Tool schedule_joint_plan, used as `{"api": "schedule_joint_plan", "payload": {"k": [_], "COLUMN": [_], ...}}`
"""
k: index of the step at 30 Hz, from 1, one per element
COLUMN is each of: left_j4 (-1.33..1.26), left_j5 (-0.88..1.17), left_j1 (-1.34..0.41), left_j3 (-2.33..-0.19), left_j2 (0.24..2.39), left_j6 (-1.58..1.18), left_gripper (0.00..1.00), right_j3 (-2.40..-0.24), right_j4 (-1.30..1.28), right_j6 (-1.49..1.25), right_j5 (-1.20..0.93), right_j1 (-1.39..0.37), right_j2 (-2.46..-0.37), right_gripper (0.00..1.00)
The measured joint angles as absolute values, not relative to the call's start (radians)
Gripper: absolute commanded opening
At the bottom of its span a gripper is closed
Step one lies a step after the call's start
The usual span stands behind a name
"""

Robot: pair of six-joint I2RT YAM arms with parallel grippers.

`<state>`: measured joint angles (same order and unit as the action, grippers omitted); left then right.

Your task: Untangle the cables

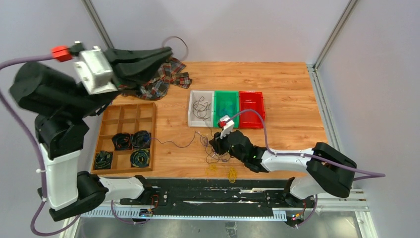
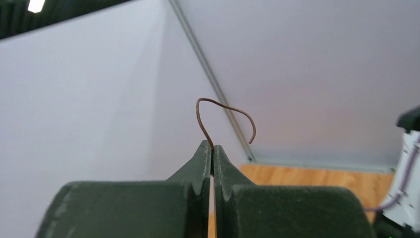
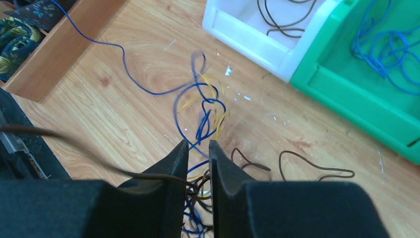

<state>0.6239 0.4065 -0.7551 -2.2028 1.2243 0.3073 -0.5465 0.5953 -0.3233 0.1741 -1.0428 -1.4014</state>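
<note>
While the wooden table (image 1: pixel 287 89) carried a tangle of cables (image 1: pixel 210 148) near its front, the white bin (image 1: pixel 190 111) held brown cables and the green bin (image 1: pixel 226 92) blue ones, so sorting seemed partly done. The right gripper (image 3: pixel 198 144) clamped narrowly on the tangle. The raised left gripper (image 2: pixel 212 148) pinched one brown cable (image 2: pixel 225 106).

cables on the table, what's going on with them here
The left end effector is raised high, shut on one brown cable. The right end effector sits low over the tangle of blue, yellow and brown cables, nearly closed; whether it grips is unclear. Brown cables lie in the white bin, blue ones in the green bin.
</note>
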Motion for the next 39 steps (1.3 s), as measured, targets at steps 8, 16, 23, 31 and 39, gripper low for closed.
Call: {"api": "schedule_joint_plan", "payload": {"k": [8,16,23,31,39], "left_j4": [0.252,-0.084,-0.300,-0.440,-0.454], "left_j5": [0.187,0.000,-0.106,-0.121,-0.108], "left_j1": [-0.755,-0.755,-0.755,-0.755,-0.755], "left_j3": [-2.114,-2.091,-2.218,-2.344,-2.297], "left_j2": [1.150,1.183,1.291,1.397,1.402], "left_j6": [0.376,0.548,0.721,0.886,0.915], "left_gripper": [0.01,0.01,0.01,0.01,0.01], "right_j3": [-0.448,-0.356,-0.300,-0.257,-0.247], "right_j4": [0.620,0.625,0.630,0.616,0.584], "right_j6": [-0.369,-0.414,-0.444,-0.461,-0.465], "right_j5": [0.201,0.214,0.231,0.256,0.274], "right_j1": [-1.043,-1.043,-1.043,-1.043,-1.043], "right_j2": [-1.383,-1.354,-1.305,-1.261,-1.194], "right_gripper": [0.21,0.23,0.27,0.34,0.35]}}
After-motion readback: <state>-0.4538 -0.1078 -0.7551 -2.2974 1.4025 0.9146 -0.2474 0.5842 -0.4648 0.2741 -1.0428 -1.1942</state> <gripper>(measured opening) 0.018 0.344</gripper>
